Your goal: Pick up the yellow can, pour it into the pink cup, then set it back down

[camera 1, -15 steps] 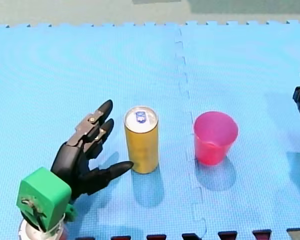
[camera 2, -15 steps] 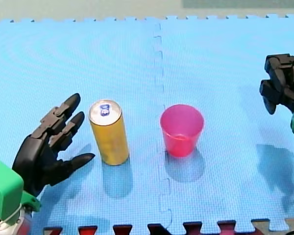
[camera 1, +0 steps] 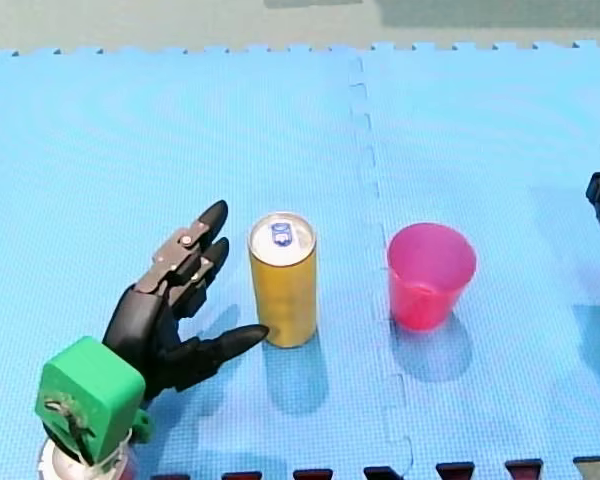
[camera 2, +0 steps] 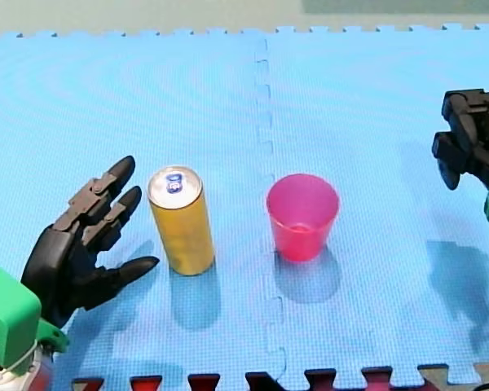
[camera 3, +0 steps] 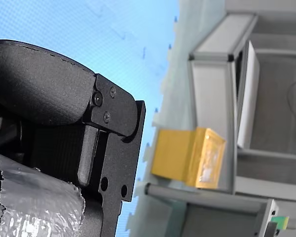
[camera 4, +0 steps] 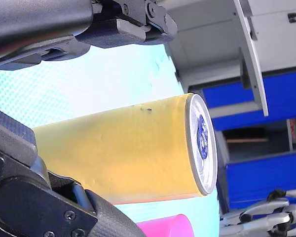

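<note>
Your yellow can stands upright on the blue foam mat, near and left of centre. The pink cup stands upright to its right, apart from it, across the mat's seam.

The left hand is just left of the can, wide open and holding nothing. Its long fingers point toward the far right beside the can's upper half. The thumb reaches to the can's base; you cannot tell from the head views whether it touches. A green block sits on that wrist. The right hand is at the mat's right edge, curled, holding nothing, well apart from the cup.

The second wrist view, at the left hand, gives you what the head views do not. It shows the can's side close up between black finger parts, with mat showing between the can and the upper finger. It also shows a sliver of the cup's rim and blue cabinet fronts beyond the mat. The first wrist view shows a black hand housing with grey tape and a yellow box off the mat against a grey frame.

The can is tall, slim and plain yellow, with a small dark scuff on its side. Its silver lid carries a blue mark too small to read.
</note>
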Available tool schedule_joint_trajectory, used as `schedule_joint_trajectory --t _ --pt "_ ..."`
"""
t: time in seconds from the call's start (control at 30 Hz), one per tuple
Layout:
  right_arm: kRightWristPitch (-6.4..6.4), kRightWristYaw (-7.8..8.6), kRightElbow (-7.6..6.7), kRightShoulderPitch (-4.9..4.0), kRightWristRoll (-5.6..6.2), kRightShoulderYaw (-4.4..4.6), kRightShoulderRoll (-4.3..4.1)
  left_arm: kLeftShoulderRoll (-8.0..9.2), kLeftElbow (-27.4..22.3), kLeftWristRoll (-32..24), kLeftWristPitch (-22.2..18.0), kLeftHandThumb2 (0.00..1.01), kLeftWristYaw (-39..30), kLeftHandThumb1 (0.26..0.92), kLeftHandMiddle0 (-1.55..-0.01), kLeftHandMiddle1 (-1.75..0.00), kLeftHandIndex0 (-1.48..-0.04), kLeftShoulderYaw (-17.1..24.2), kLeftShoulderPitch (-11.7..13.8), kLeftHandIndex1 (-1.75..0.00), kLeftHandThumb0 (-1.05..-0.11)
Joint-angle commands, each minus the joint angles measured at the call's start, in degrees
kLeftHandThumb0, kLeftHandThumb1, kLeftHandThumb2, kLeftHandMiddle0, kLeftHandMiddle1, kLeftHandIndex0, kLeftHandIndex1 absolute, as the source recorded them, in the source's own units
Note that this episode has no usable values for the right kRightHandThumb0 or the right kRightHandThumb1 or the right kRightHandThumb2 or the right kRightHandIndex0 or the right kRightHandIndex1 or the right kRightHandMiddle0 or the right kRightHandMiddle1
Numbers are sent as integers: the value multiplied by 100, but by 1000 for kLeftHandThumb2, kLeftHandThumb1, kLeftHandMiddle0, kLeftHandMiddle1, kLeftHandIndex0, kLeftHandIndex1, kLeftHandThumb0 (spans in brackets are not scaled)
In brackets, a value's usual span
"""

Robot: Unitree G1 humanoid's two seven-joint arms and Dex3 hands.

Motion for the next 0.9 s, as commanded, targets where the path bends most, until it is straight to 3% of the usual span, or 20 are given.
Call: schedule_joint_trajectory --t 0.0,0.57,0.87 --pt "24 18 -2 3 23 -15 -27 11 -41 -7 17 1 16 711 -309 0 -271 2 22 0 -883" --pt "40 33 0 -6 21 -22 -29 2 -147 -64 132 0 -17 711 -305 0 -271 11 47 0 -877" --pt "52 9 6 -22 15 -21 -21 -9 -98 -232 191 0 -160 670 -284 0 -263 54 7 0 -814"
